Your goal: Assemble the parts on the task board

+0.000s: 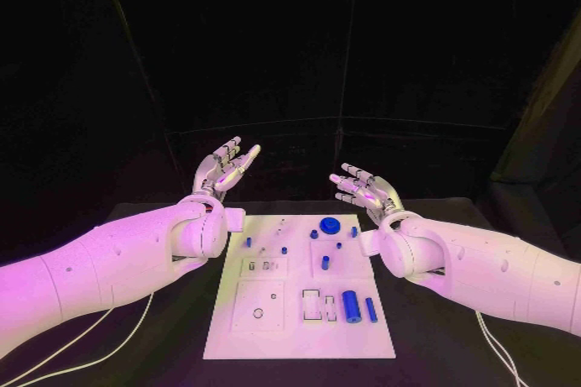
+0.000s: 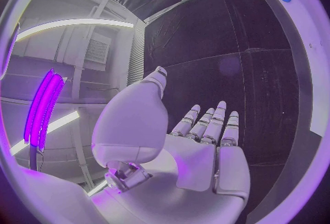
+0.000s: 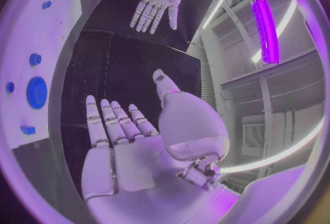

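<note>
The white task board (image 1: pixel 290 337) lies in the middle of the black table. Small blue parts sit on it: a round blue disc (image 1: pixel 329 225) near its far edge, a thick blue cylinder (image 1: pixel 351 306) and a thin blue rod (image 1: pixel 370 310) toward the near right. My left hand (image 1: pixel 225 169) is raised above the board's far left corner, fingers spread, holding nothing. My right hand (image 1: pixel 366 190) is raised above the far right corner, fingers also spread and empty. In the right wrist view the disc (image 3: pixel 36 92) shows beside my open right hand (image 3: pixel 131 141). My left hand (image 2: pixel 206 141) is open too.
Small blue pegs (image 1: pixel 312 234) and slots dot the board's far half. A cutout plate with a hole (image 1: pixel 258 306) sits at the near left of the board. Cables (image 1: pixel 121 332) run along the table on both sides. Dark curtain behind.
</note>
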Motion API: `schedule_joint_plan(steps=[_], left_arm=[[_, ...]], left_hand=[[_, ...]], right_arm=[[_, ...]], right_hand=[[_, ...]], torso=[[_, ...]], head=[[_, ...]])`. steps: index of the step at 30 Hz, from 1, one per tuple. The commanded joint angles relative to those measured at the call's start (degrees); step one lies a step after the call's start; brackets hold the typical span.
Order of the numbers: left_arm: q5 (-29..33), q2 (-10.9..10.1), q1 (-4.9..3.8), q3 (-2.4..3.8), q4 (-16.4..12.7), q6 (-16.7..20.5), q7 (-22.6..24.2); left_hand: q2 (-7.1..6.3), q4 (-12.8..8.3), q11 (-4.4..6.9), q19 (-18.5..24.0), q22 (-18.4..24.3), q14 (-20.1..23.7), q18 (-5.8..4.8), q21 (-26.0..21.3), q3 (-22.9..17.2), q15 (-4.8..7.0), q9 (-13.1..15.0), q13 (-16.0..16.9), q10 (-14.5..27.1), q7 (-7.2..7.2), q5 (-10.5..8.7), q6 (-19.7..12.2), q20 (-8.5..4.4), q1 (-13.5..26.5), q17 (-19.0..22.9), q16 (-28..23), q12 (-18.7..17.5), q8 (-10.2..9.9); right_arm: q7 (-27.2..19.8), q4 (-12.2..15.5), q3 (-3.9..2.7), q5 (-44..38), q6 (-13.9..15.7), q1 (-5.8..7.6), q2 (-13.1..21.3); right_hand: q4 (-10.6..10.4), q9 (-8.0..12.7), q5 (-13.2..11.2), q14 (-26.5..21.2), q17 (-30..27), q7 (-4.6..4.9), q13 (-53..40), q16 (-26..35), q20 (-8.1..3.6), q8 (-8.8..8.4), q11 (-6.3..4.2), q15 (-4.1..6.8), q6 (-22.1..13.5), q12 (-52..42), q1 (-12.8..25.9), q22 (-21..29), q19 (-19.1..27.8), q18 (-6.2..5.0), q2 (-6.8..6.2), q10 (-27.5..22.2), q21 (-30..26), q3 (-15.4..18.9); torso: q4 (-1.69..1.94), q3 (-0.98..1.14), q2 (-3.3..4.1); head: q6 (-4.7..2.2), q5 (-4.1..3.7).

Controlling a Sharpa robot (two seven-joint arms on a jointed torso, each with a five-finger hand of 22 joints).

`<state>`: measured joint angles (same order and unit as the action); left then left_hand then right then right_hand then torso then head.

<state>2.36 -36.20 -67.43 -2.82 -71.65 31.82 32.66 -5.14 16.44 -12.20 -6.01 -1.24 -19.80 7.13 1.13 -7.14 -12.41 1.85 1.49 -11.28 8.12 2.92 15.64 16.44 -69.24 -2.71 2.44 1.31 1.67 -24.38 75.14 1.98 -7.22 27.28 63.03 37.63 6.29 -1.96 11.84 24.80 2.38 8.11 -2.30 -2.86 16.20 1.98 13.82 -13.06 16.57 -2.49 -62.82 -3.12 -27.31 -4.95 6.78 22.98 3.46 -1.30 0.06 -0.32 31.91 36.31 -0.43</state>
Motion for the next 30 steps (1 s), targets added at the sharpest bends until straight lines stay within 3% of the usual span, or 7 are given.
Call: schedule_joint_plan(steps=[1,9,10,11,18,24,30], left_arm=[[0.81,0.39,-0.39,-0.08,0.85,-5.68,3.87],[0.81,0.40,-0.40,-0.08,0.88,-5.70,3.88],[-1.18,-1.92,-0.46,-0.11,1.28,-7.12,3.28],[-2.34,-2.22,-0.46,-0.11,0.85,-7.17,3.33],[-4.03,-3.41,-0.46,-0.12,-1.15,-6.94,3.19],[-2.59,-5.00,-0.45,-0.12,-3.80,-5.73,3.07],[-2.17,-7.42,-0.44,-0.12,-7.01,-5.99,3.04]], left_hand=[[0.10,0.19,-0.40,0.03,-0.06,-0.90,1.05,0.20,-0.05,-0.14,0.07,0.07,-0.19,6.31,0.31,0.45,0.28,-0.47,-0.14,0.27,0.22,0.24],[1.03,-0.07,-2.21,-2.07,-0.64,-7.61,0.04,1.21,-0.19,-1.34,0.42,0.51,-4.67,8.12,0.28,3.63,0.38,-1.21,-1.19,2.14,0.86,0.76],[1.09,-0.07,-2.37,-2.32,-0.70,-8.19,-0.08,1.33,-0.19,-1.49,0.45,0.55,-5.15,8.31,0.28,4.02,0.41,-1.24,-1.27,2.31,0.92,0.83],[1.29,-0.10,-2.69,-3.10,-0.89,-9.94,-0.39,1.70,-0.20,-1.73,0.53,0.62,-6.39,8.49,0.29,5.01,0.42,-1.34,-1.49,2.79,1.03,0.96],[2.79,-0.93,-2.98,-11.29,-2.69,-21.55,-0.20,5.38,0.03,-1.31,1.03,1.28,-16.63,8.65,0.23,11.98,0.39,-1.92,-2.81,6.12,2.20,1.91],[4.22,-3.17,-1.42,-25.83,-5.32,-29.02,1.88,11.46,0.69,0.80,1.66,2.33,-33.70,7.84,0.20,22.30,0.25,-2.61,-3.21,8.13,5.13,3.36],[5.50,-5.38,0.40,-34.86,-6.42,-37.00,3.48,15.42,1.34,3.15,2.18,2.33,-40.69,6.40,0.16,33.92,-0.38,-3.14,-3.72,9.93,6.65,4.66]], right_arm=[[3.19,-2.05,0.21,-6.04,-11.49,0.54,-0.93],[4.32,-4.44,0.51,-7.96,-15.51,1.04,-2.07],[-0.13,-8.15,0.43,-18.46,-9.61,1.41,-1.24],[0.09,-8.09,0.43,-20.35,-9.21,1.90,-1.13],[2.63,-8.12,0.42,-28.88,-8.47,3.78,-0.61],[6.25,-8.36,0.37,-38.95,-8.55,5.30,-0.37],[10.95,-8.29,-0.72,-52.59,-9.85,6.27,-0.46]], right_hand=[[4.14,-1.39,0.37,23.38,1.63,8.13,-1.48,-4.67,0.30,2.69,-0.16,1.28,15.60,-3.16,-7.04,-2.02,-14.89,-4.02,0.22,22.11,4.42,-1.20],[7.16,-2.09,-1.16,33.45,1.29,5.67,-1.29,-5.35,-0.83,5.24,-3.01,4.31,33.68,-4.56,-9.78,-2.33,-21.96,-5.74,0.16,33.13,7.45,-1.83],[7.35,-2.04,-1.22,33.94,1.28,5.57,-1.28,-5.31,-0.97,5.19,-3.13,4.46,34.08,-4.47,-9.84,-2.32,-22.32,-5.72,0.15,33.56,7.59,-1.89],[7.91,-1.94,-1.39,35.20,1.29,5.34,-1.26,-5.20,-1.35,5.02,-3.45,4.83,35.10,-4.25,-10.02,-2.28,-23.21,-5.73,0.07,34.67,7.90,-2.06],[10.05,-1.80,-1.13,39.66,1.35,4.63,-1.26,-4.72,-2.77,3.99,-4.38,6.23,38.02,-2.94,-10.07,-2.19,-26.36,-5.67,0.21,38.23,9.13,-3.49],[10.32,-1.85,-0.77,44.29,1.73,3.67,-1.32,-5.05,-4.46,3.48,-5.57,7.83,40.58,-2.23,-10.49,-2.59,-29.59,-5.66,-0.77,41.86,10.90,-5.61],[10.28,-1.90,-0.49,52.36,3.43,2.55,-1.43,-7.34,-7.69,2.87,-7.11,10.38,42.79,-1.49,-11.54,-4.56,-35.51,-5.62,-3.09,45.38,15.54,-7.97]], torso=[[0.01,0.00,0.02],[0.01,0.00,0.02],[0.17,-0.20,0.90],[0.22,-0.18,1.11],[0.55,-0.33,2.40],[0.93,-0.55,3.71],[1.34,-0.84,5.15]], head=[[-0.01,0.01],[-0.01,0.01],[0.87,-0.86],[0.83,-0.86],[0.44,-0.96],[0.19,-1.17],[-0.17,-1.54]])
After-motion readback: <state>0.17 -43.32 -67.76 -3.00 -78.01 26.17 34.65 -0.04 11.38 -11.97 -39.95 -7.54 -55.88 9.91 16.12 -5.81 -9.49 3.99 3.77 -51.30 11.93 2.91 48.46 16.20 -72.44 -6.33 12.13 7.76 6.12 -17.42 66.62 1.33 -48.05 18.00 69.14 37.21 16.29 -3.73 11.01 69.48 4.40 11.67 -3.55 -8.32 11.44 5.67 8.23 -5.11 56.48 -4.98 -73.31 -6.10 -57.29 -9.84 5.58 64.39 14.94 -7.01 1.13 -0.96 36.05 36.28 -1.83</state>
